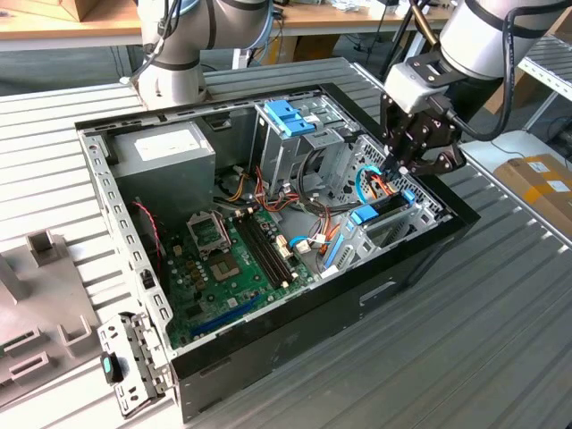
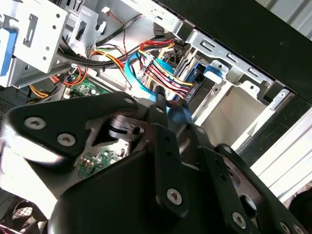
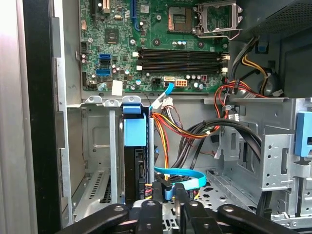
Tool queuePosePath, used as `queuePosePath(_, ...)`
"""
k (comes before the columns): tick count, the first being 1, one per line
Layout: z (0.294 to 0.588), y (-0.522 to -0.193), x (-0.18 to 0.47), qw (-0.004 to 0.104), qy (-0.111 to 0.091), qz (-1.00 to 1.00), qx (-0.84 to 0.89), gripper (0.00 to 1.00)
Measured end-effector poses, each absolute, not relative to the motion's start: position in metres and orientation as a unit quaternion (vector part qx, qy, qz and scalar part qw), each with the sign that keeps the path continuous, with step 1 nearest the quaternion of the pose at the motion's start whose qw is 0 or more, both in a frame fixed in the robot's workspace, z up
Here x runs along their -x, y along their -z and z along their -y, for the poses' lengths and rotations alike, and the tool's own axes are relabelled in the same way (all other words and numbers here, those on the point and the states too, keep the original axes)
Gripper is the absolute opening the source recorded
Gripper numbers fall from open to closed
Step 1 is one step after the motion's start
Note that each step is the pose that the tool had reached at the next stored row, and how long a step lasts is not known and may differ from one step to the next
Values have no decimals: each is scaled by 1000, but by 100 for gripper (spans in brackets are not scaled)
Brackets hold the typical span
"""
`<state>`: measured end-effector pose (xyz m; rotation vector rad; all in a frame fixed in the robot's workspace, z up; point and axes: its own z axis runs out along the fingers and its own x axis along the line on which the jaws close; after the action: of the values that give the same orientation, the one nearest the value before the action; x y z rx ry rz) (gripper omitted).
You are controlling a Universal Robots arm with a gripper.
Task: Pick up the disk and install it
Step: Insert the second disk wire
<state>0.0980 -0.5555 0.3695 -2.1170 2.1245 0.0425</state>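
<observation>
— How do the jaws (image 1: 399,167) stand?

— They are nearly closed, with a small gap between them; I cannot tell whether they are moving. In the exterior view they hang low inside the open computer case (image 1: 420,241), at the corner toward the exterior view's right, just above a bundle of coloured cables (image 1: 380,183) and a flat light-blue cable (image 3: 183,175).

— And the disk?

— The disk (image 3: 135,151) stands on edge in a slot of the lower drive bay (image 3: 97,146). Its light-blue carrier end faces out, and its dark body sits between the bay's grey metal walls. In the first wrist view the black finger links (image 3: 161,214) sit close beside its cabled end.

— What lies further out?

— The green motherboard (image 1: 228,268) covers the case floor. A tall grey drive cage (image 1: 290,147) with a blue bracket (image 1: 288,116) stands behind it. The case rests on a ribbed grey table (image 1: 465,357).
</observation>
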Motion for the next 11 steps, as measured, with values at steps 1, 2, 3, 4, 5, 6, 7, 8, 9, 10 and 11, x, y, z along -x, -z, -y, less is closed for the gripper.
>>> queuePosePath(1, 556, -369, -98, 71, -14, -707, 704, 16)
queuePosePath(2, 556, -369, -98, 71, -14, -707, 704, 16)
queuePosePath(3, 556, -369, -98, 71, -14, -707, 704, 16)
queuePosePath(4, 556, -369, -98, 71, -14, -707, 704, 16)
queuePosePath(5, 556, -369, -98, 71, -14, -707, 704, 16)
queuePosePath(6, 556, -369, -98, 71, -14, -706, 704, 16)
queuePosePath(7, 556, -369, -98, 71, -14, -706, 704, 16)
queuePosePath(8, 558, -369, -98, 71, -14, -707, 704, 16)
queuePosePath(9, 560, -369, -98, 71, -14, -706, 704, 16)
queuePosePath(10, 561, -369, -98, 71, -14, -707, 704, 16)
queuePosePath(11, 564, -369, -98, 71, -14, -706, 704, 16)
